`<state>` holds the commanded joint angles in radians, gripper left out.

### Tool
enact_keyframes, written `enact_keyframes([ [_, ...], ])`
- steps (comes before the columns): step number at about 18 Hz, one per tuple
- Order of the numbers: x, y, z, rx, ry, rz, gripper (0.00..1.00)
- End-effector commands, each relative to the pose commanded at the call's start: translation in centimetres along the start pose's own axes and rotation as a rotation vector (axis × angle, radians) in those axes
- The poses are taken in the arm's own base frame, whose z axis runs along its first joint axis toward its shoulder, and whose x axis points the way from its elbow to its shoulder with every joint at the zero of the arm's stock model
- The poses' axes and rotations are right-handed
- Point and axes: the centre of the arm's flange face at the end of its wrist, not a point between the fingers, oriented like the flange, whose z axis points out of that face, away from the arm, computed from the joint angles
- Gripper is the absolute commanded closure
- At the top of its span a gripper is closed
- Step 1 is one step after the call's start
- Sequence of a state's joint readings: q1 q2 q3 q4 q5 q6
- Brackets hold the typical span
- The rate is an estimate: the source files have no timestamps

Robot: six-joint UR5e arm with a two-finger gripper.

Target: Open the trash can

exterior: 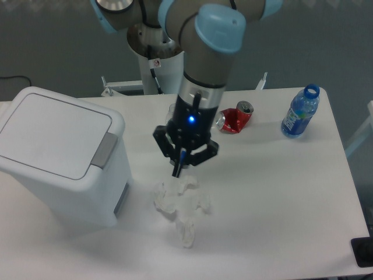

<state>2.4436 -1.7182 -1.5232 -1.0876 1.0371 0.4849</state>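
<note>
The trash can [56,156] is a large white bin at the table's left, with its flat lid down and a grey push tab [105,150] on the right edge of the lid. My gripper [185,165] hangs to the right of it, about a hand's width from the tab and not touching the bin. It points down high above the table. Its jaws are shut, so I read it as closed with nothing held. The arm covers the table patch behind the gripper.
Crumpled white tissue [180,204] lies right under and in front of the gripper. A crushed red can [236,119] lies to its right, and a blue water bottle [300,112] stands at the far right. The robot's base column [157,55] rises behind the table.
</note>
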Motion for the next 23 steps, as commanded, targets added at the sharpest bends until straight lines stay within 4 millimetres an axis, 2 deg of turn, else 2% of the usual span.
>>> enact_keyframes([
  [2, 1.6, -0.2, -0.6, 0.013, 0.012, 0.000, 1.00],
  [7, 5.5, -0.1, 1.0, -0.011, 0.053, 0.020, 1.00],
  [13, 7.7, 0.8, 0.8, -0.016, 0.066, 0.034, 1.00],
  [23, 7.7, 1.2, 2.0, -0.026, 0.073, 0.039, 1.00],
])
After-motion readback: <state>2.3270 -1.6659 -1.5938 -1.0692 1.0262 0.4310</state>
